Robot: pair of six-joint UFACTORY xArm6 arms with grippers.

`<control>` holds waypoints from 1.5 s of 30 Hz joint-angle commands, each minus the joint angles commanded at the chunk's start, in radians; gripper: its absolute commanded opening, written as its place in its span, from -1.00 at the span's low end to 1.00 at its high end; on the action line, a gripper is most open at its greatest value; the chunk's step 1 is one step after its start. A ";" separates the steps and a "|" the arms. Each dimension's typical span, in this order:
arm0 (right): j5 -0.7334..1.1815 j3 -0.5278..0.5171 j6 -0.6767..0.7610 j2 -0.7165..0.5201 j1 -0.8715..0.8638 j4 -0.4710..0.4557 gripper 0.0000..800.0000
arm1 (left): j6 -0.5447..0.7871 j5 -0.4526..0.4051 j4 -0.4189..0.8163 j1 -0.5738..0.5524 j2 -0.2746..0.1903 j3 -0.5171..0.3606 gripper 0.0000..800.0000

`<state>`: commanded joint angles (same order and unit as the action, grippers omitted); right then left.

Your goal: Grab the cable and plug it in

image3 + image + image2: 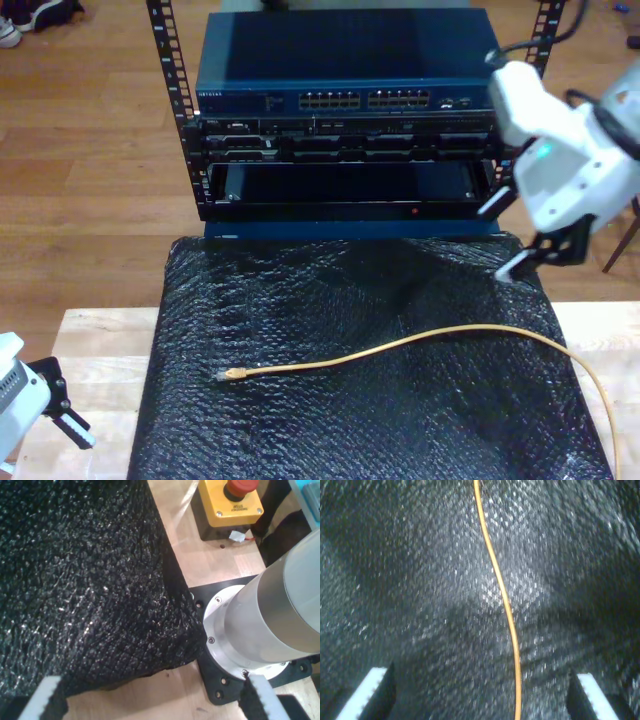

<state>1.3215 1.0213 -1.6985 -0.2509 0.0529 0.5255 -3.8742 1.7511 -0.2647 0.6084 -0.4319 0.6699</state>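
Observation:
The cable (400, 347) is thin and orange-yellow. It lies loose across a black textured mat (340, 290), and its small plug (228, 375) rests toward the exterior view's left. From there it curves off to the exterior view's lower right. My second gripper (507, 237) hovers open above the mat's far corner at the exterior view's right. In the second wrist view the cable (505, 600) runs over the mat between the open fingers of my second gripper (481, 692), well below them. My first gripper (65, 410) sits low at the exterior view's bottom left, off the mat. It is open (155, 700) and holds nothing.
A rack holds a blue network switch (340, 100) with rows of ports behind the mat. A wooden table (100, 340) lies under the mat. The first wrist view shows a silver arm base (260, 625) on a black plate and a yellow emergency-stop box (230, 502).

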 joint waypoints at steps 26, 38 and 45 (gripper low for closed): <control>-0.144 0.032 0.144 0.095 0.272 0.000 0.99 | -0.034 0.000 0.000 -0.002 0.005 0.000 1.00; -0.201 0.071 0.212 0.207 0.388 -0.011 0.99 | -0.107 -0.006 0.000 -0.055 0.009 -0.002 1.00; -0.261 0.075 0.270 0.247 0.457 -0.074 0.99 | -0.180 -0.023 -0.009 -0.121 0.009 -0.002 1.00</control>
<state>1.0606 1.0965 -1.4285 -0.0038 0.5102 0.4519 -4.0538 1.7281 -0.2739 0.4872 -0.4227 0.6684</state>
